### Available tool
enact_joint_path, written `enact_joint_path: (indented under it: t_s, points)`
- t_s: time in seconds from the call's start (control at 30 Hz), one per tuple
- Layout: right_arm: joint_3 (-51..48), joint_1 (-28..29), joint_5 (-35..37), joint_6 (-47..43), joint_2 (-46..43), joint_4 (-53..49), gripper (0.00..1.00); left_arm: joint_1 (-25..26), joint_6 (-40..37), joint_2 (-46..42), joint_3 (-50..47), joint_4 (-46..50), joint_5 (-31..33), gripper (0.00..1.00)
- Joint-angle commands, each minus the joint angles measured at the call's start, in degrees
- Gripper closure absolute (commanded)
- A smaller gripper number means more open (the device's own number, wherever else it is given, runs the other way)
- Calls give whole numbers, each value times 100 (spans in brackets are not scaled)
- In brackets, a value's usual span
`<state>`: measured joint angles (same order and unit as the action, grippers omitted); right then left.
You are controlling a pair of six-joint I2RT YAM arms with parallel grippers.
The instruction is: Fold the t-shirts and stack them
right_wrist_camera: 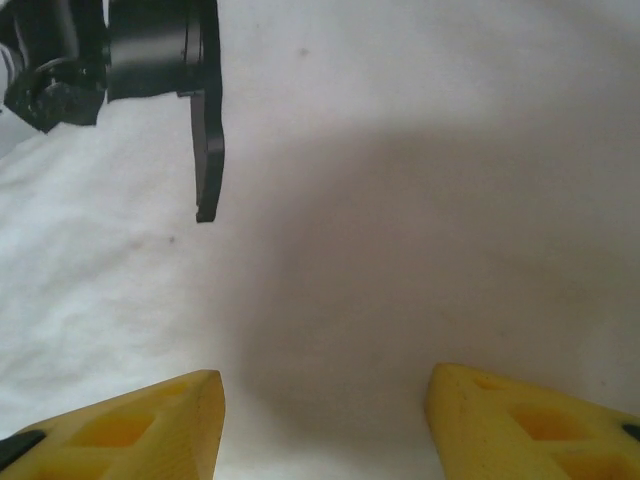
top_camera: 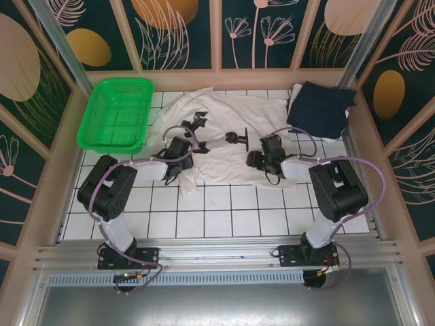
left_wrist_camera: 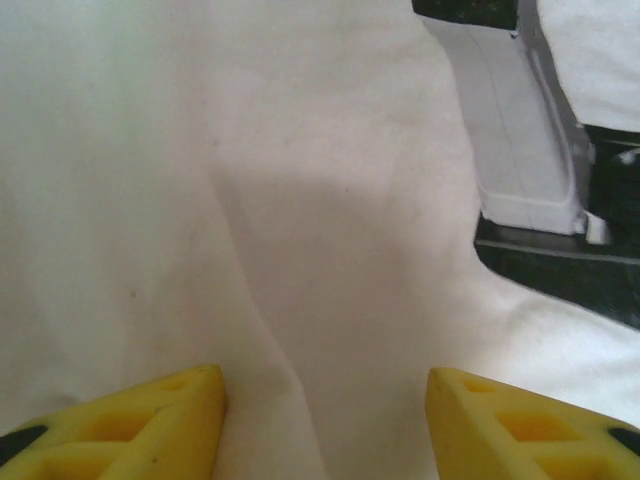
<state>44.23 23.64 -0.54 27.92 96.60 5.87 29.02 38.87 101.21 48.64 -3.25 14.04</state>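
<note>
A cream t-shirt (top_camera: 228,112) lies spread and rumpled across the back middle of the table. A dark navy t-shirt (top_camera: 321,107) sits folded at the back right, overlapping the cream one's edge. My left gripper (top_camera: 197,122) hovers over the left part of the cream t-shirt. In the left wrist view its yellow fingers (left_wrist_camera: 150,420) stand apart, the left gripper (left_wrist_camera: 325,385) holding nothing over creased cream cloth (left_wrist_camera: 250,200). My right gripper (top_camera: 238,139) is over the shirt's right part, facing the left one. The right gripper (right_wrist_camera: 325,385) is open above smooth cream cloth (right_wrist_camera: 420,180).
A bright green mesh basket (top_camera: 117,112) stands at the back left. The white link (left_wrist_camera: 520,120) of a robot arm printed on the cream t-shirt crosses the left wrist view, and the printed arm's black finger (right_wrist_camera: 208,150) shows in the right wrist view. Bare white tiled table (top_camera: 224,210) lies in front.
</note>
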Motion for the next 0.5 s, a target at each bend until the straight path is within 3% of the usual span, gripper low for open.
enact_joint_path:
  t_s: [0.0, 0.2, 0.4, 0.47]
  points:
    - [-439, 103, 467, 653, -233, -244, 41, 127, 560, -217, -745, 212, -445, 46]
    - [-887, 211, 732, 800, -818, -772, 40, 316, 1042, -685, -1523, 591, -631, 61]
    - [-943, 185, 1085, 483, -1609, -1113, 39, 342, 1152, -1999, -1712, 1532, -341, 54]
    - [-841, 193, 977, 302, -1692, -1014, 39, 337, 1092, -2377, -1687, 1585, -169, 48]
